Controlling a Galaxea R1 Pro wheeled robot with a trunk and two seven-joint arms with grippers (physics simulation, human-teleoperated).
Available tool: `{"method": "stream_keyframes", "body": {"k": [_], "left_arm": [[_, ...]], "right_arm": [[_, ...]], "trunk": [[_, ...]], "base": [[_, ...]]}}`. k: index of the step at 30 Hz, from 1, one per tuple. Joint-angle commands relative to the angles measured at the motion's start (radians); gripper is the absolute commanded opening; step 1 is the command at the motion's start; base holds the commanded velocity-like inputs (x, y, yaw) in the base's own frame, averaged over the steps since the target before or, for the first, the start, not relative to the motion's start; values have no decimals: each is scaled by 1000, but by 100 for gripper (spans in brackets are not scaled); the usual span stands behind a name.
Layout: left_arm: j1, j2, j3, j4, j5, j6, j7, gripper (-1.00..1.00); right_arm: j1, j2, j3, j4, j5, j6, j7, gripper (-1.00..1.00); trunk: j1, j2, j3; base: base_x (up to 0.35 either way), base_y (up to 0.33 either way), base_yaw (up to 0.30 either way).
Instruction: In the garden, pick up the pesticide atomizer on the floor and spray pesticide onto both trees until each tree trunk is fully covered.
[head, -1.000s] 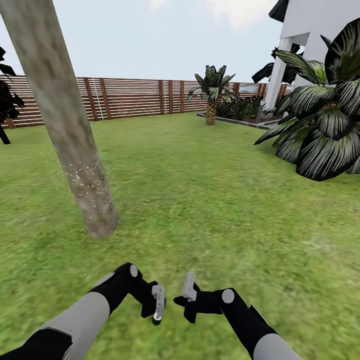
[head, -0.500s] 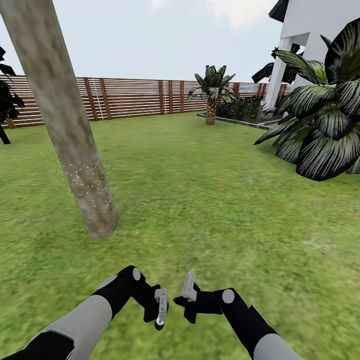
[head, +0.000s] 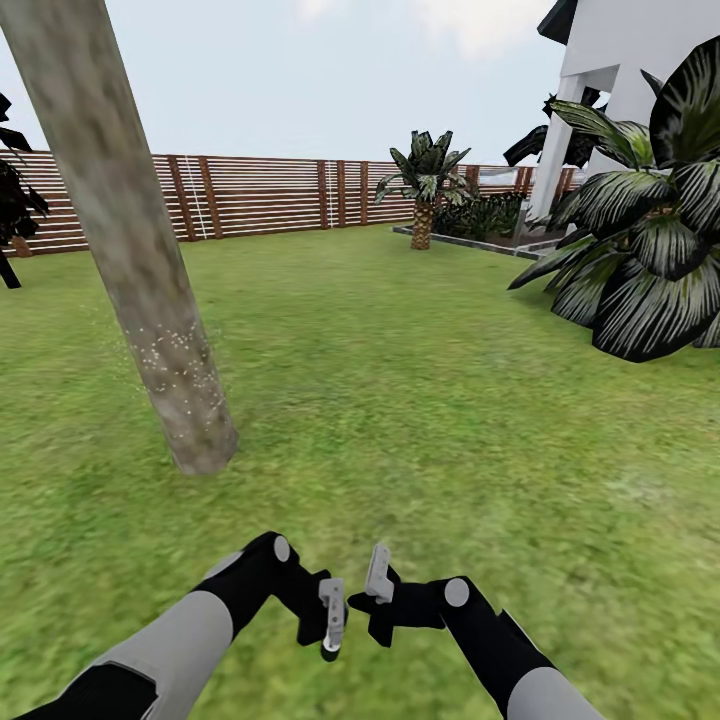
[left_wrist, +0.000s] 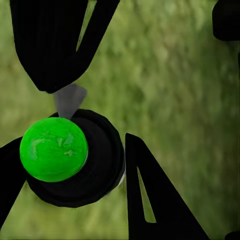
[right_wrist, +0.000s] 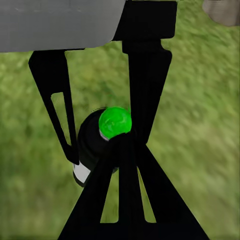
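Observation:
My left gripper (head: 331, 612) is shut on the pesticide atomizer (left_wrist: 65, 160), a black round body with a bright green ball on top. The atomizer (right_wrist: 107, 127) hangs low over the grass with a white end showing. My right gripper (head: 378, 575) sits just beside it, shut and holding nothing, its fingertips (right_wrist: 125, 145) meeting close to the atomizer. A thick pale grey-brown tree trunk (head: 130, 250) leans up at the left, about a metre ahead. A scatter of pale pesticide specks (head: 172, 350) covers a band of its lower part.
Green lawn (head: 420, 400) runs to a brown slat fence (head: 260, 195). A small palm (head: 425, 190) stands near the fence. A large striped-leaf plant (head: 640, 260) and a white house (head: 620, 80) are at the right, and a thin black tree (head: 12, 220) at the left edge.
My left arm has slid a little to the right and down, bringing the atomizer closer to the right gripper. The right arm and the view have not moved.

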Motion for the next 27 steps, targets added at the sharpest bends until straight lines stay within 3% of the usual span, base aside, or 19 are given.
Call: {"method": "stream_keyframes", "body": {"k": [1,12,16,18,23,27], "left_arm": [[0,-1,-1,-2,-5,-4,-2,-100],[0,0,0,-2,-6,-4,-2,-100],[-1,13,-3,-1,-12,-4,-2,-100],[0,42,-4,0,-13,-3,-2,-100],[0,162,-7,1,-12,-3,-2,-100],[8,237,-5,1,-12,-2,-1,-100]], "right_arm": [[0,0,-1,-1,10,-7,1,-100],[0,0,-1,-1,10,-6,1,-100],[0,0,-1,1,11,-7,1,-100],[0,0,-1,3,11,-6,0,-100],[0,0,-1,4,12,-7,1,-100],[0,-2,-3,5,12,-7,-2,-100]], "trunk": [[0,0,-1],[0,0,-1],[0,0,-1],[0,0,-1],[0,0,-1],[0,0,-1]], "base": [[0,0,0],[0,0,0],[0,0,0],[0,0,0],[0,0,0],[0,0,0]]}}
